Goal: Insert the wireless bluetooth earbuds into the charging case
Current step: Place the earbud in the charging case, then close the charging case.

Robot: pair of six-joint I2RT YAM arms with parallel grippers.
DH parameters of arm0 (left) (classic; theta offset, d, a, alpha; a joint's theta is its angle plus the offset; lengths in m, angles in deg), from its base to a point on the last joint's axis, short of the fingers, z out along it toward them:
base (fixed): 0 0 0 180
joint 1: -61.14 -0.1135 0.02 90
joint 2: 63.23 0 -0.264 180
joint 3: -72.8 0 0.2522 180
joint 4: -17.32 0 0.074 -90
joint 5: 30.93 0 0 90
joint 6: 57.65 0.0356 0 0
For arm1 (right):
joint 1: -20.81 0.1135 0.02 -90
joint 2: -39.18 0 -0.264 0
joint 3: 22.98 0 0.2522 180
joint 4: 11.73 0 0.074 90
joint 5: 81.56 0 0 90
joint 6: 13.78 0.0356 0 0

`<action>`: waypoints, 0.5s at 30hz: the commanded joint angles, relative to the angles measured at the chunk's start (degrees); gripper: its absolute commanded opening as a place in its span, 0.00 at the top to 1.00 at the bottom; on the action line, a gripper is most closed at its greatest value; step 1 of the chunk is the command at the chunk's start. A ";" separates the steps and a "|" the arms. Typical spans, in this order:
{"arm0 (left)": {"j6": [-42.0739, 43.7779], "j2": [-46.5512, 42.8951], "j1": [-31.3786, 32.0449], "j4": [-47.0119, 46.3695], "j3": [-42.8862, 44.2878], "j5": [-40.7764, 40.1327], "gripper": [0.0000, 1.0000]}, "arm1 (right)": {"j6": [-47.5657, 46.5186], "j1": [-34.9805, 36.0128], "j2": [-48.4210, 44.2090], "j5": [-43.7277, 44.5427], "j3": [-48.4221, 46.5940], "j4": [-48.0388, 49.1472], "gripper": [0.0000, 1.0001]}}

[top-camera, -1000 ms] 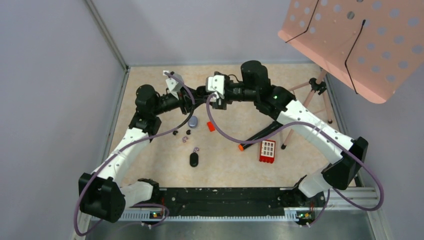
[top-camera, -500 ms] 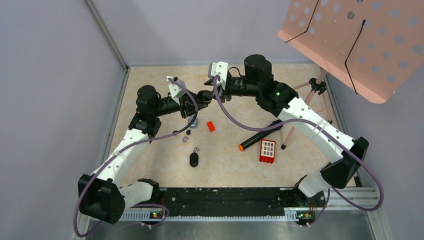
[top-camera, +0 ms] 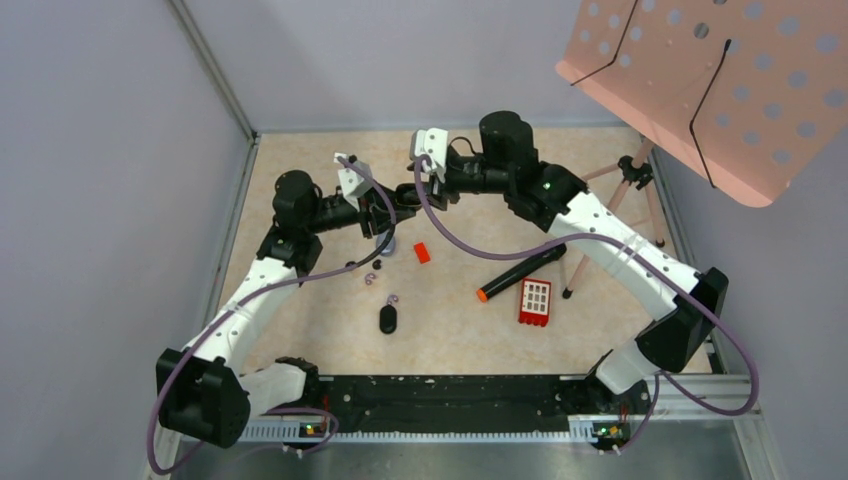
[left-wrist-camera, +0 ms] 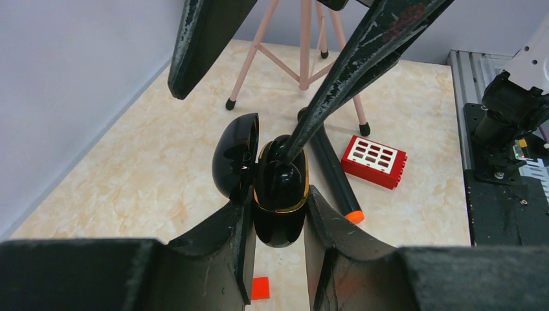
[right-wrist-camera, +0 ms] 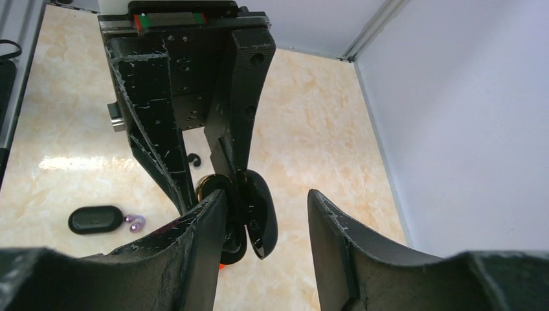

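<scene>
My left gripper (left-wrist-camera: 278,214) is shut on the charging case (left-wrist-camera: 280,227), a glossy black shell with a gold rim. Its lid (left-wrist-camera: 234,155) hangs open to the left. A shiny black rounded shape sits in the case's well. My right gripper (right-wrist-camera: 267,201) is open and straddles the case from above. One of its fingers (left-wrist-camera: 349,71) touches down into the well and the other (left-wrist-camera: 201,45) stands clear of the lid. In the top view both grippers meet above the far middle of the table (top-camera: 300,330). Loose wireless bluetooth earbuds (top-camera: 371,277) lie on the table below, one with purple parts (right-wrist-camera: 135,223).
A black oval pod (top-camera: 388,319) lies near the buds. A small orange-red square (top-camera: 422,253), a black marker with an orange tip (top-camera: 520,270) and a red block (top-camera: 535,301) lie to the right. A pink tripod (top-camera: 640,180) holding a perforated pink board (top-camera: 720,70) stands at the back right. Walls close in the left side and the back.
My right gripper turned slightly at the case in my left gripper. The left gripper barely moved and kept its hold.
</scene>
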 commanded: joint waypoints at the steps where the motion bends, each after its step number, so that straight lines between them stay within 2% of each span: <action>1: 1.10 -1.93 0.09 -1.78 0.88 1.48 1.00 | -1.23 -0.48 0.74 1.46 -1.33 0.33 0.51; 5: 1.41 -2.24 0.08 -1.19 0.70 1.29 1.00 | -0.57 -0.48 0.80 2.22 -1.85 0.28 0.51; 7: 1.46 -2.17 0.08 -0.88 0.77 1.19 1.00 | 0.62 -0.76 0.94 0.90 -3.07 -1.14 0.48; 12: 2.75 -1.97 0.09 -0.23 0.61 0.24 1.00 | -2.75 -1.05 3.55 -4.93 -8.97 -14.20 0.37; 15: 4.44 -1.85 0.08 0.51 0.64 -0.68 1.00 | -3.12 -1.37 4.94 -6.72 -10.86 -18.11 0.33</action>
